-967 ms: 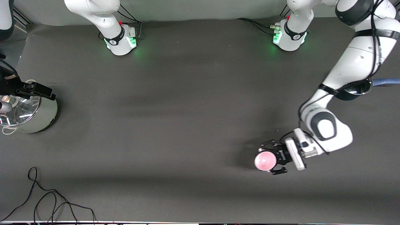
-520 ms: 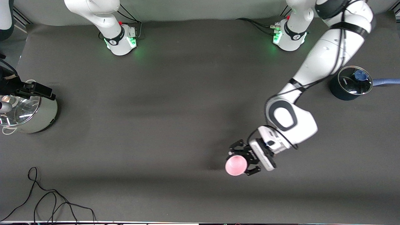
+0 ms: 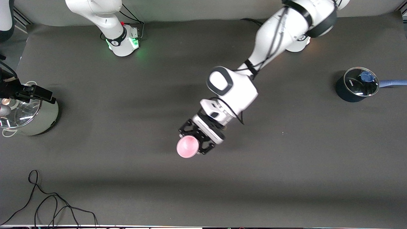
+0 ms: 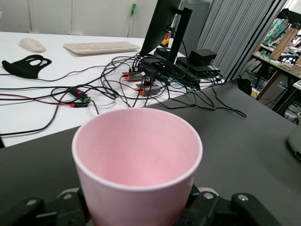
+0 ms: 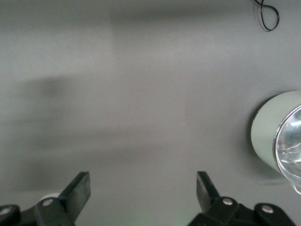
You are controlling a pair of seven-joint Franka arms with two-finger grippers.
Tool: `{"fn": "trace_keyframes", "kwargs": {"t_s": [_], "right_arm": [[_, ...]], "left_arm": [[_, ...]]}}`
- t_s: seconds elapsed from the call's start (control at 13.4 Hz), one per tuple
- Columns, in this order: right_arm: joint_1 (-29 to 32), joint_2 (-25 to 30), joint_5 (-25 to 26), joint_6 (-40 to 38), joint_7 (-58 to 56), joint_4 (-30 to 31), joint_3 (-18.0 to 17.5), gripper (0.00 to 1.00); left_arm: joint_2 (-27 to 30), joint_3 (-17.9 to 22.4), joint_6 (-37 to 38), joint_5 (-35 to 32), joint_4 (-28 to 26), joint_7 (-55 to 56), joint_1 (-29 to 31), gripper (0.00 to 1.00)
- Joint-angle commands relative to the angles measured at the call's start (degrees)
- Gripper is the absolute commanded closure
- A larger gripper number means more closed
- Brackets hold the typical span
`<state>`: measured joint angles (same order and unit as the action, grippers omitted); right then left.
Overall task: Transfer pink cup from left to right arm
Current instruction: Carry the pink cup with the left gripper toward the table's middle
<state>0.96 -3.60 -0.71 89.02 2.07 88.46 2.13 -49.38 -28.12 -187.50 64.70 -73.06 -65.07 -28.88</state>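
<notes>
The pink cup (image 3: 188, 146) is gripped upright between the closed-in fingers of the left gripper (image 3: 194, 142) and carried above the middle of the table (image 3: 127, 178). The right gripper (image 5: 143, 188), jaws spread wide and holding nothing, is kept waiting beside the cream-white pot (image 3: 30, 114) at the right arm's end.

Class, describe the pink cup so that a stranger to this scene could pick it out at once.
Follow the left arm from its base down to its pincer over the middle of the dark table. Clamped there is the pink cup: small, handleless, far smaller than either lidded pot.

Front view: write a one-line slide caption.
Left gripper holds pink cup over mid-table; right gripper waits open.
</notes>
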Motion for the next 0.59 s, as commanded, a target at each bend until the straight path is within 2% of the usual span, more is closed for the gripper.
{"fn": "trace_keyframes", "kwargs": {"t_s": [0.0,0.22,0.52], "right_arm": [[-0.35,-1.40,0.00,0.01,-0.93,-2.23,0.16,0.00],[-0.35,-1.58,0.00,0.71,-0.93,-2.23,-0.02,0.00],[-0.43,-1.58,-0.17,0.89,-0.93,-2.23,-0.11,0.00]], "left_arm": [[-0.10,9.71,-1.02,-0.01,3.35,6.52,-9.58,1.00],[-0.19,17.37,-2.78,-0.01,4.59,9.78,-18.47,1.00],[-0.36,19.06,-7.17,-0.10,5.47,11.19,-23.06,1.00]]}}
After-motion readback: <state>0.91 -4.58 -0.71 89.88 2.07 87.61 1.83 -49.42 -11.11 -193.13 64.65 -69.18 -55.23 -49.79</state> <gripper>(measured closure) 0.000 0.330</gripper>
